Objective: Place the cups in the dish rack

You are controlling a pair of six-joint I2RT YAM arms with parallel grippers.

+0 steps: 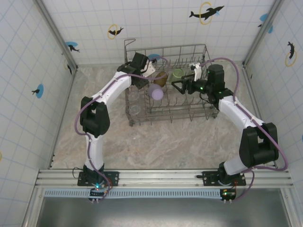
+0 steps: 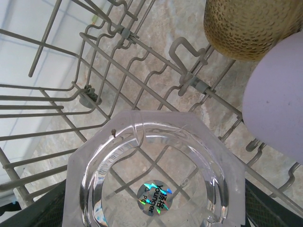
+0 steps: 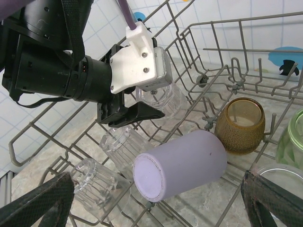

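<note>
The rack (image 1: 166,84) stands at the far middle of the table (image 1: 165,142), and both arms reach into it from the near side. The left end effector (image 3: 150,105) hangs over the rack's left part, pinching a clear cup (image 2: 156,184) between its fingers (image 2: 38,210); that cup is above the rack's wires, and the left wrist view shows it end-on with a small shiny sticker on it. Just to the rack-centre side of this cup lies the lilac cup (image 3: 184,161), on its side across the tines, its closed end towards the rack's near side. The right end effector (image 1: 182,85) is spread wide and carries nothing; it hovers over the rack's middle, pointing at its left part, with the lilac cup in line between its fingers (image 3: 45,198) but apart from them. Behind the lilac cup, towards the rack's far wall, the amber cup (image 3: 239,124) stands among the tines, and the green cup (image 3: 294,137) is just beside it, on the rack's right-hand side. Two more clear cups (image 3: 97,187) sit in the rack's near-left part, below the left end effector
</note>
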